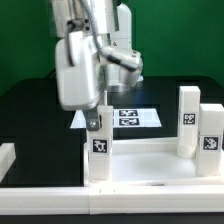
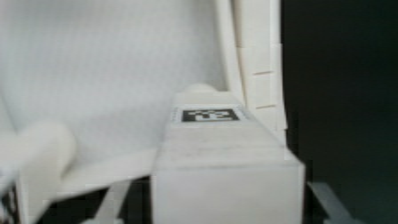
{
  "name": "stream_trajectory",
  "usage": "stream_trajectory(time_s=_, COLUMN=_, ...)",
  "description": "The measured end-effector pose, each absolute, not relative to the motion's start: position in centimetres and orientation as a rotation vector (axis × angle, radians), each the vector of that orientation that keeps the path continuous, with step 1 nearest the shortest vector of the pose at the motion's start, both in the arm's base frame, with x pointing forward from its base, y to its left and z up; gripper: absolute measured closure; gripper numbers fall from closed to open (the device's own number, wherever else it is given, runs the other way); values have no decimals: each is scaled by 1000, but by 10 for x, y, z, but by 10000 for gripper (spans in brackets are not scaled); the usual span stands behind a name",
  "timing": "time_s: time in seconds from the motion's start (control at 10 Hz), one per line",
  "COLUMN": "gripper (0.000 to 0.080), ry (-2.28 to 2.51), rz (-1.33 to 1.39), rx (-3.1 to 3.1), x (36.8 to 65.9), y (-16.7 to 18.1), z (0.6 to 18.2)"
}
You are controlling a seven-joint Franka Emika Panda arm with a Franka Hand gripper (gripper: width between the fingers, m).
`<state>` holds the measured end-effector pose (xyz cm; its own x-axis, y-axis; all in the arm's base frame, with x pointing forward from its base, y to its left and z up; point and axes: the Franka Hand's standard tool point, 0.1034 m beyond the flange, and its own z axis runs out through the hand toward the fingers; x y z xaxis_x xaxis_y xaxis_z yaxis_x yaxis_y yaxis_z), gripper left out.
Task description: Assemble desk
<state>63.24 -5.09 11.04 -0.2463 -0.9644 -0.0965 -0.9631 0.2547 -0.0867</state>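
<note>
Gripper point(image 1: 96, 124) is clamped on top of a tagged white leg point(image 1: 98, 155) w/ the leg standing upright at the tabletop panel point(image 1: 150, 160)'s corner, exterior view's left. Two more legs point(image 1: 189, 118) stand upright on the right. Marker board point(image 1: 128, 117) lies flat behind on the black table point(image 1: 30, 110).

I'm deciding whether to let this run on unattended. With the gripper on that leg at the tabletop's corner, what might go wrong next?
1. The gripper grips only the top of the leg; if the leg is not fully seated, it may tilt when released.
2. Any sideways pull could drag the tabletop out of place.
3. Two other legs stand close together at the exterior view's right; a later approach there could knock one over.
</note>
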Motion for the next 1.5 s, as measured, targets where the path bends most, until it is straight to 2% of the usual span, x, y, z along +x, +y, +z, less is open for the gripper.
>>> stream_trajectory(time_s=0.2, gripper=514, ry=2476, rz=3, rx=-1695, x=632, y=-51, z=110)
stream_trajectory(time_s=0.4, gripper=514, ry=2352, rz=-27, rx=-1865, x=633, y=-50, z=110)
stream_trajectory(time_s=0.5, gripper=440, ry=2153, rz=-76, rx=-2082, x=636, y=-45, z=109)
stream_trajectory(time_s=0.6, gripper=254, ry=1926, rz=-93, rx=-2297, x=636, y=-41, z=108)
stream_trajectory(time_s=0.7, gripper=254, ry=1811, rz=-100, rx=-2392, x=636, y=-39, z=107)
stream_trajectory(time_s=0.8, gripper=172, ry=1763, rz=-105, rx=-2432, x=636, y=-40, z=107)
stream_trajectory(time_s=1.1, gripper=151, ry=1416, rz=-135, rx=-2666, x=635, y=-42, z=107)
stream_trajectory(time_s=1.2, gripper=150, ry=1055, rz=-166, rx=-2846, x=636, y=-46, z=108)
stream_trajectory(time_s=1.3, gripper=150, ry=948, rz=-171, rx=-2884, x=636, y=-49, z=107)
stream_trajectory(time_s=1.4, gripper=150, ry=1045, rz=-164, rx=-2848, x=636, y=-48, z=107)
stream_trajectory(time_s=1.5, gripper=233, ry=1056, rz=-164, rx=-2844, x=636, y=-48, z=107)
